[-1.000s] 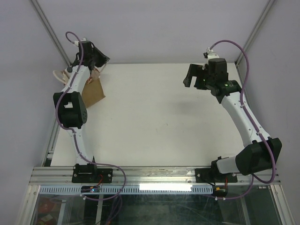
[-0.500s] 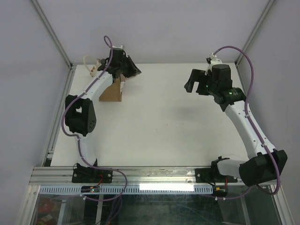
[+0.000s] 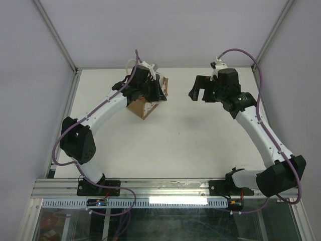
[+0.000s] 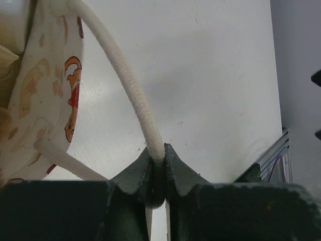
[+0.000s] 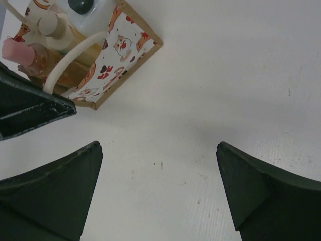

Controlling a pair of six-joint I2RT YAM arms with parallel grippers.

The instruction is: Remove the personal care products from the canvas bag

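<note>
Left pincer (image 4: 156, 159) is clamped right down on one rope handle (image 4: 125, 75) of the bag (image 3: 141, 108). The rope is pinched between the tips and nothing else is in the jaws. The bag sits directly below that pincer, at the far side of the desk (image 3: 170, 145), a bit left of centre. It is tilted, with one corner pointing toward the near edge. I can't tell whether its base rests on the desk or hangs clear. In the left wrist view, the bag's white printed side is just left of the gripped handle.

Right pincer (image 3: 199, 94) is spread fully wide and holds nothing. It hovers to the right of the bag, apart from it, at about the same depth. In its wrist view the bag is at top left, outside the finger span, with only bare desk between the fingers.

Bag contents, looking into the open top from the right wrist:
- pink-cap bottle (image 5: 16, 51), orange-pink body, at the left edge
- cream bottle (image 5: 50, 22) right beside it
- white bottle with a dark round cap (image 5: 81, 5) at the top edge

All three are inside the bag, packed close together, and the held handle arcs over them. Anything else in there is too cropped to identify.
</note>
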